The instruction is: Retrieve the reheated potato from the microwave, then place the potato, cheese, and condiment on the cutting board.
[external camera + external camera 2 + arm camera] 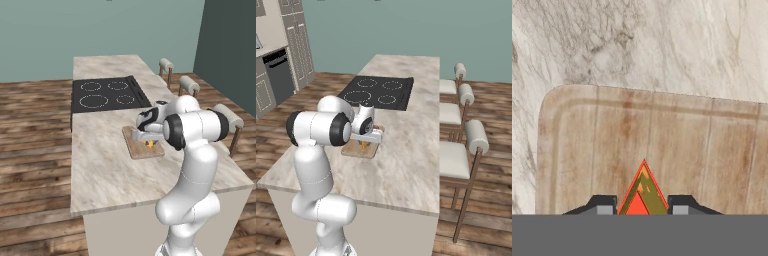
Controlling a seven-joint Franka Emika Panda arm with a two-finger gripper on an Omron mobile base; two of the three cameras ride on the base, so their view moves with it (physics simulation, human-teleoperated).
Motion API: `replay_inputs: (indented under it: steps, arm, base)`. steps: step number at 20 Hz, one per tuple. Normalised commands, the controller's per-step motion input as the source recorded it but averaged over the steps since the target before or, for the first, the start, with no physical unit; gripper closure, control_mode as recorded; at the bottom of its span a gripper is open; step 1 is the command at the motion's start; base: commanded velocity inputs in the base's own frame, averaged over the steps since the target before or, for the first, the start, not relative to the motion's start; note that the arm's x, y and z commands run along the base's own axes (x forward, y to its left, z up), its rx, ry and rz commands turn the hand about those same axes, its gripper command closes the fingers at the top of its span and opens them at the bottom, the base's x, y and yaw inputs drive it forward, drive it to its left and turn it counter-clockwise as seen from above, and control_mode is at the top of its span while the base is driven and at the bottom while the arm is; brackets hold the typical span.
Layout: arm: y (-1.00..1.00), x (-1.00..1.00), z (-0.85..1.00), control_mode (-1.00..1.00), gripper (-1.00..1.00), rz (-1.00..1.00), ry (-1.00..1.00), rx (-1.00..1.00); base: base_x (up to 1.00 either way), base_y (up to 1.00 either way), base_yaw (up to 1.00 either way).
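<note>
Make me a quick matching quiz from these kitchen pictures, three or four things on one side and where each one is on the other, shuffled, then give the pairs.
Things:
1. cheese
2. cutting board
3. cooktop
4. stools

Places:
A. along the island's side
B. between the fingertips, over the board
C. set into the counter beyond the board
D. flat on the marble counter

Pairs: 1-B, 2-D, 3-C, 4-A

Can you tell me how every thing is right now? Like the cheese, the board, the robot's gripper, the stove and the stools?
cheese: between the gripper's fingertips, over the cutting board; whether it rests on the wood cannot be told.
cutting board: lying flat on the marble counter, its bare part empty.
gripper: low over the board, shut on the cheese.
cooktop: nothing on its burners.
stools: lined up along the counter, nobody sitting.
</note>
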Motion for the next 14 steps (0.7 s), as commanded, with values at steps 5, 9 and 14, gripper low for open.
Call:
replay_inputs:
  steps: [5,9,14]
  arm:
    - [0.00,0.02,-0.17,-1.00,1.00,0.01,0.00,-0.03]
    - [0.00,-0.01,-0.13,-1.00,-1.00,0.00,0.00,-0.03]
    - [0.00,0.00,-0.03,-1.00,-1.00,0.01,0.00,-0.01]
  base:
    - [0.00,0.00,0.00]
    - [0.00,0.00,0.00]
    - [0.00,0.00,0.00]
